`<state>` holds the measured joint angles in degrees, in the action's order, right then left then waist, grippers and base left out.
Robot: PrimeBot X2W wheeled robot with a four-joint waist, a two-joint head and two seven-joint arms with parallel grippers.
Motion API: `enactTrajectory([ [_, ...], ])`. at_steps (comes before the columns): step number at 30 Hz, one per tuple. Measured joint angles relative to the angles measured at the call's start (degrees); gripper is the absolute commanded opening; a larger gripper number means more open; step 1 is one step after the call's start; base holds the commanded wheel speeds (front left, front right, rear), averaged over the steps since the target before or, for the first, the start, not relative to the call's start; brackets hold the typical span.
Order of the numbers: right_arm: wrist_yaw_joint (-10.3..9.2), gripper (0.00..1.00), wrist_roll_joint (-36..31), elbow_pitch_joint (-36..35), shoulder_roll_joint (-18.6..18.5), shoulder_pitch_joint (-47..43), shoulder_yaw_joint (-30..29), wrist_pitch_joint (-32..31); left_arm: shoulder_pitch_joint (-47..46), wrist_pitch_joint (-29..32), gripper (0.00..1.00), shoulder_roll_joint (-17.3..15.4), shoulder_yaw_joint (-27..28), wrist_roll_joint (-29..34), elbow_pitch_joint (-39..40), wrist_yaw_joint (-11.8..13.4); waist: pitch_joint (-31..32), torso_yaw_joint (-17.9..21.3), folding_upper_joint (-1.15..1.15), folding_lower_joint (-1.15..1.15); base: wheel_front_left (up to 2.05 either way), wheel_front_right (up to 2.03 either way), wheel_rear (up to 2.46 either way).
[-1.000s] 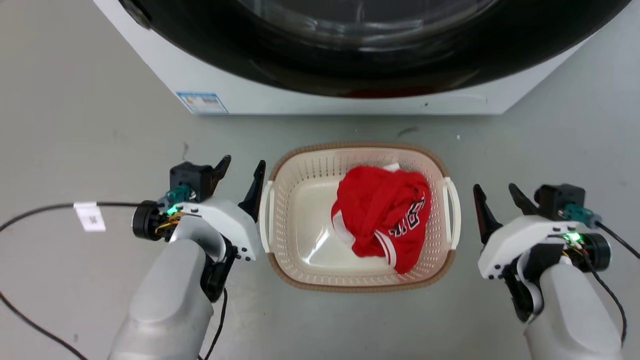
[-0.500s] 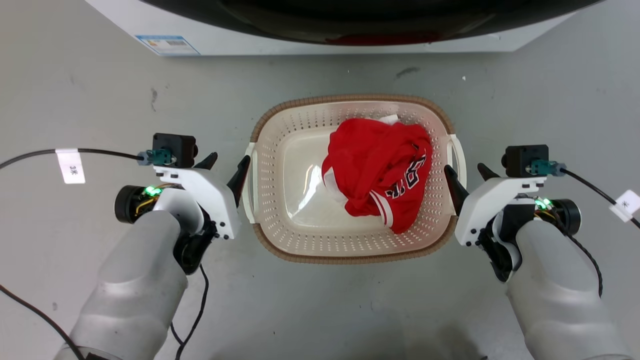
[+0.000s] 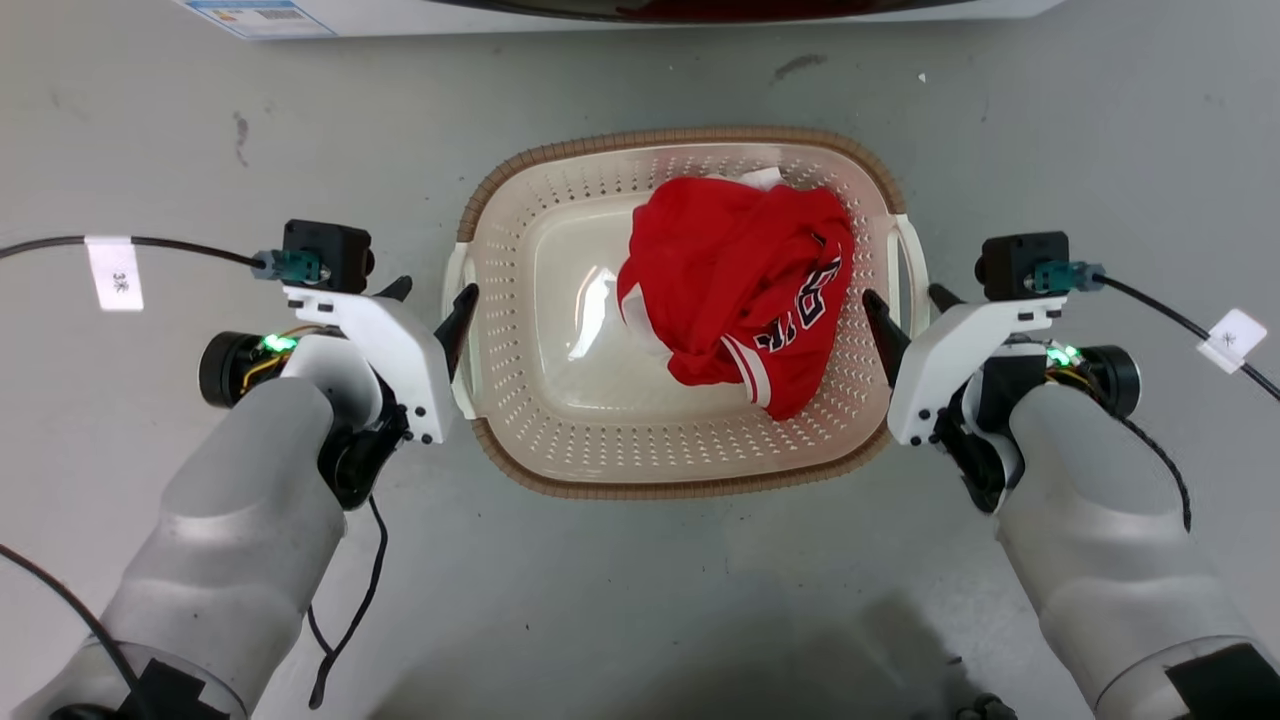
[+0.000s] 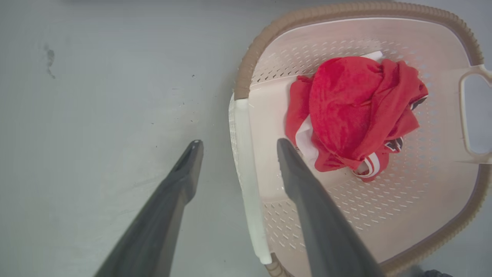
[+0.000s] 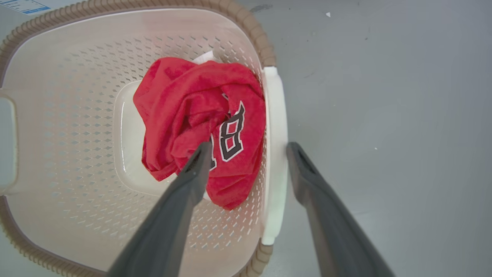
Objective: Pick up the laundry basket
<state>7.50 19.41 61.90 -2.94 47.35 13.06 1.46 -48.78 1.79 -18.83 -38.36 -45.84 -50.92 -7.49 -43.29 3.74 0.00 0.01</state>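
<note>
Head view: cream perforated plastic laundry basket on grey floor, between left gripper and right gripper.
Left wrist view: fingers apart, astride white left handle; close squarely.
Right wrist view: fingers apart too, astride white right handle; avoid pinching red garment.

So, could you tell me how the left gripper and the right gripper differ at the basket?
The left gripper holds its inner finger over bare basket beside the red shirt; the right gripper holds its inner finger over the shirt. The left handle sits midway between the left gripper's fingers; the right handle sits near the right gripper's outer finger. Both are open, straddling a handle.
</note>
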Motion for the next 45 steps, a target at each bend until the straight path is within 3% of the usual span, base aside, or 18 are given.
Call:
enactTrajectory([
  [12,-0.01,1.0,6.5,3.18,-0.07,3.74,8.35,-1.97,-4.66,1.98,1.0,-1.57,-6.45,-3.16,-3.08,0.0,-3.61,1.61,0.0,0.0,0.0,0.0,0.0],
  [24,0.0,1.0,11.07,7.26,0.0,7.61,12.5,-5.06,-8.48,3.55,1.0,-0.46,-10.38,-5.45,-8.12,0.0,-5.5,1.89,0.0,0.0,0.0,0.0,0.0],
  [25,0.0,0.61,11.35,7.73,0.0,7.85,12.73,-5.61,-8.79,3.57,0.65,-0.3,-10.61,-5.6,-8.57,0.0,-5.57,1.88,0.0,0.0,0.0,0.0,0.0],
  [26,0.0,0.37,11.5,7.95,0.0,7.97,13.01,-6.02,-9.06,3.68,0.21,-0.13,-10.88,-5.9,-8.97,0.0,-5.62,1.86,0.0,0.0,0.0,0.0,0.0],
  [27,0.0,0.0,12.21,8.08,0.01,8.08,13.11,-6.32,-9.21,3.88,0.0,0.08,-11.1,-6.14,-9.17,0.0,-5.64,1.82,0.0,0.0,0.0,0.0,0.0],
  [37,-0.09,0.0,14.56,9.48,-0.07,8.61,15.15,-7.62,-9.67,3.37,0.0,0.92,-13.33,-9.51,-9.55,0.14,-4.8,1.64,0.0,0.0,0.0,0.0,0.0],
  [45,-0.11,0.0,17.4,9.92,-0.29,8.51,16.99,-11.71,-9.19,7.06,0.0,0.83,-15.32,-13.6,-9.2,0.18,-2.07,1.39,0.0,0.0,0.0,0.0,0.0],
])
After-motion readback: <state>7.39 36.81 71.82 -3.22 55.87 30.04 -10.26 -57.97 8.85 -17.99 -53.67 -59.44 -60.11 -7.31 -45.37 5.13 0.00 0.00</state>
